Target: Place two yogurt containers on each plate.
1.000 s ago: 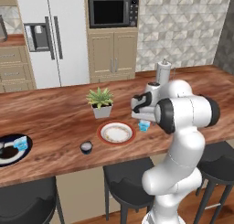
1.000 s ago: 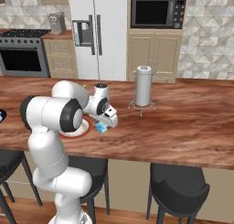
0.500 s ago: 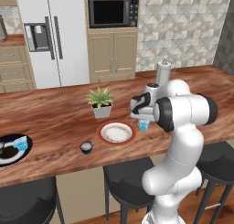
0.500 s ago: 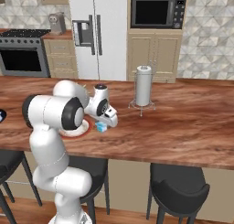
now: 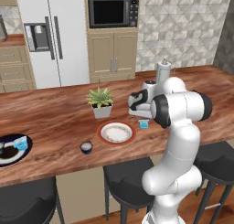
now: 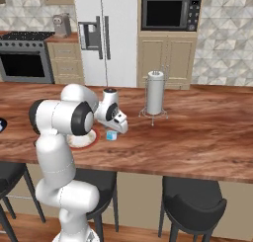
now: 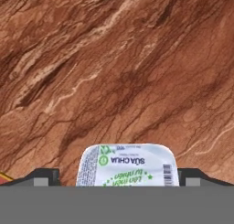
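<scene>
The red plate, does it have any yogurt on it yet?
Empty. The red-rimmed plate shows only its cream centre; the light blue yogurt cup sits beside it on the wooden counter.
</scene>
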{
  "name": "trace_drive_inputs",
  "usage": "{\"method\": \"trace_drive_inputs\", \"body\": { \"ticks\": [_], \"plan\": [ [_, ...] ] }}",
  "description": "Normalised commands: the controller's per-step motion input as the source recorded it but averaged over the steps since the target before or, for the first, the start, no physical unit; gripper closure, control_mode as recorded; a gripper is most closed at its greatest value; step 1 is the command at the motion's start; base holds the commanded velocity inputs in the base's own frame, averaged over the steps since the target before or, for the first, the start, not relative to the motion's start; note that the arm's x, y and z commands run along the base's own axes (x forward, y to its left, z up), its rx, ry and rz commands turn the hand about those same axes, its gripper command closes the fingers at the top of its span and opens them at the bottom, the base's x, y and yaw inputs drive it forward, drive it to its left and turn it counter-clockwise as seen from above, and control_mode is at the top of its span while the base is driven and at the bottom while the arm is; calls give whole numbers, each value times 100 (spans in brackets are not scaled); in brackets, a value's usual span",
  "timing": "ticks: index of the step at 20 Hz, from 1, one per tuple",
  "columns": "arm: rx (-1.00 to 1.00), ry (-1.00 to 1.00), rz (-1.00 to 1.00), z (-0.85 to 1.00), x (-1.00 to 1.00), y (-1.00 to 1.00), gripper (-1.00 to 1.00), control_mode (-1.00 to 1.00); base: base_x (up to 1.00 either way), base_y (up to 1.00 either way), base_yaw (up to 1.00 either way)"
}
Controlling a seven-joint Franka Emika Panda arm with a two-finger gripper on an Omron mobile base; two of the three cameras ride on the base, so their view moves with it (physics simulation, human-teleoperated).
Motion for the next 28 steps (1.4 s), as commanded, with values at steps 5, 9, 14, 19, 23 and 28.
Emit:
{"method": "trace_drive_inputs", "body": {
  "ticks": [5, 9, 14, 19, 23, 28],
  "plan": [
    [0, 0, 0, 0, -16, 8, -100, -100, 0, 0, 0],
    [0, 0, 0, -3, -25, 5, -100, -100, 0, 0, 0],
    [0, 0, 0, -9, -28, 0, -100, -100, 0, 0, 0],
    [-1, 0, 0, -12, -10, 0, -100, -100, 0, 0, 0],
    [0, 0, 1, -6, 0, -3, -100, -100, 0, 0, 0],
    [0, 0, 1, -8, 0, -9, -100, -100, 0, 0, 0]
  ]
}}
